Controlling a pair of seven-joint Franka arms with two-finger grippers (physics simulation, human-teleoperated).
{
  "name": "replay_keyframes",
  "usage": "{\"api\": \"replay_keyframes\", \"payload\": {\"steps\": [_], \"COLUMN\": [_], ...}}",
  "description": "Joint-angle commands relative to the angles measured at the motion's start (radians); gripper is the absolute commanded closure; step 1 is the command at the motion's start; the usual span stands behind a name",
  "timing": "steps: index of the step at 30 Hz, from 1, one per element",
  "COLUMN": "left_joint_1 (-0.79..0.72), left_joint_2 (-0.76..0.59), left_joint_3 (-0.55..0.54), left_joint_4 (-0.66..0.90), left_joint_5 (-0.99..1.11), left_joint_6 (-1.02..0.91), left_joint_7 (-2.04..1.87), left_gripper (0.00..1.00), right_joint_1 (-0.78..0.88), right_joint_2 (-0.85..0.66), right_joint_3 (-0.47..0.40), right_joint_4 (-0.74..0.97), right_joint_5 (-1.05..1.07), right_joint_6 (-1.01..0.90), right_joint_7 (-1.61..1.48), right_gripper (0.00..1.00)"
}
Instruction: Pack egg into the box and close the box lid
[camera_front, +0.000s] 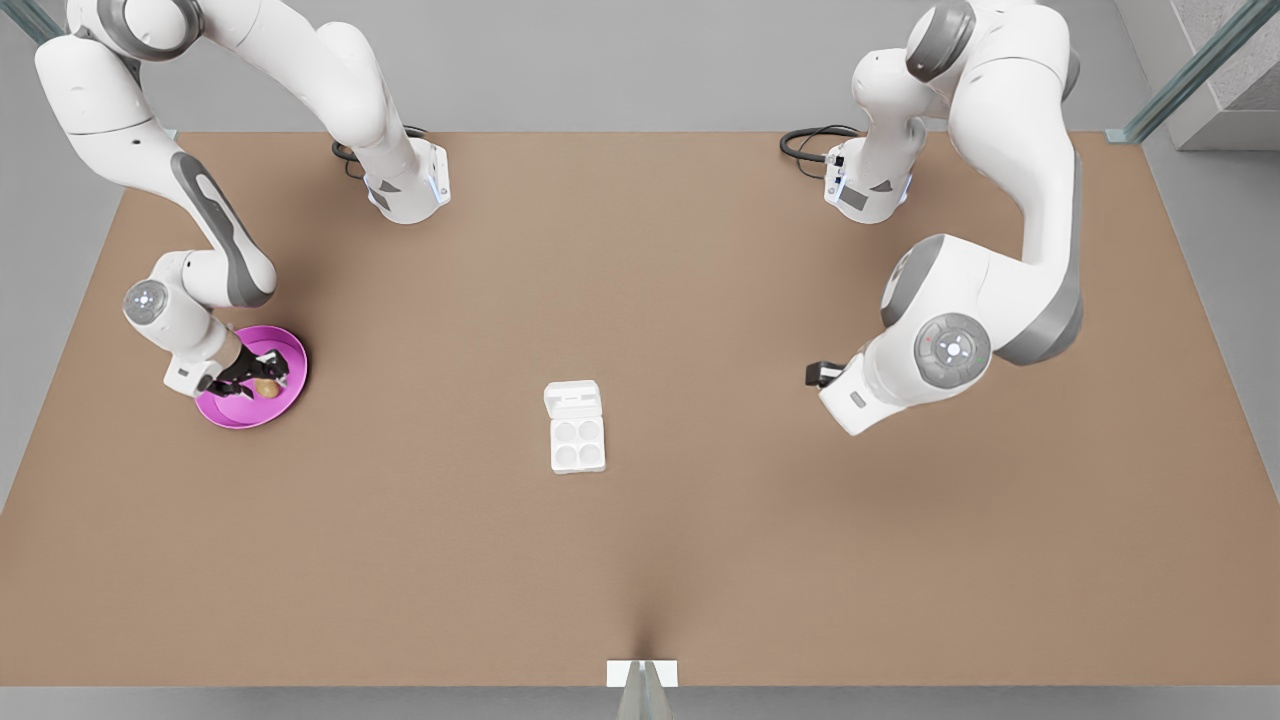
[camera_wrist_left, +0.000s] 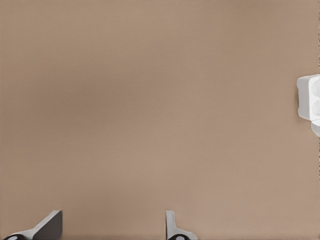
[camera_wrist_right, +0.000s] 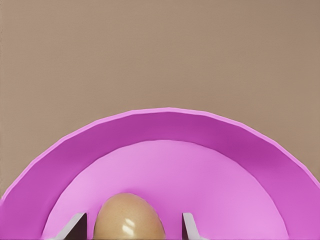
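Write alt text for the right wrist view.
A tan-brown egg lies on a round pink plate, between the two spread fingers of the right hand, which do not touch it. Brown table lies beyond.

Front view: high overhead camera looking steeply down on whole brown tabletop (camera_front: 640, 560), arm bases at far edge. Right wrist view: low and close, looking across round pink plate (camera_wrist_right: 165, 150) with small tan-brown egg (camera_wrist_right: 129, 217); same plate (camera_front: 285, 392) near front view's left edge. Left wrist view: higher, facing bare tabletop, white four-well egg carton (camera_wrist_left: 310, 97) at frame edge; same carton (camera_front: 577, 440) at table centre
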Motion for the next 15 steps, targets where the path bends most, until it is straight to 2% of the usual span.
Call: {"api": "replay_keyframes", "payload": {"steps": [1, 4, 5, 10, 12, 15], "left_joint_1": [-0.004, -0.005, -0.005, -0.005, -0.007, -0.013], "left_joint_2": [0.0, 0.003, 0.003, 0.006, 0.001, 0.003], "left_joint_3": [0.0, 0.0, 0.0, 0.0, 0.0, 0.0], "left_joint_4": [0.0, 0.001, 0.0, 0.0, 0.0, 0.0], "left_joint_5": [0.002, 0.0, 0.002, 0.0, 0.002, 0.0], "left_joint_6": [0.002, 0.003, 0.003, 0.008, 0.006, 0.008], "left_joint_7": [-0.027, -0.027, -0.027, -0.027, -0.029, -0.044], "left_gripper": [0.0, 0.0, 0.0, 0.0, 0.0, 0.0], "right_joint_1": [-0.002, -0.002, -0.002, -0.006, -0.009, -0.009], "right_joint_2": [-0.003, -0.019, -0.02, -0.015, -0.026, -0.092], "right_joint_3": [0.0, 0.002, 0.002, 0.002, 0.002, 0.008], "right_joint_4": [-0.007, -0.023, -0.023, -0.023, -0.021, -0.021], "right_joint_5": [0.002, 0.004, 0.004, 0.004, 0.005, 0.036], "right_joint_6": [0.013, 0.012, 0.012, 0.012, 0.008, -0.048], "right_joint_7": [-0.011, -0.011, -0.011, -0.011, -0.011, -0.011], "right_gripper": [0.23, 0.28, 0.38, 0.49, 0.58, 0.58]}}
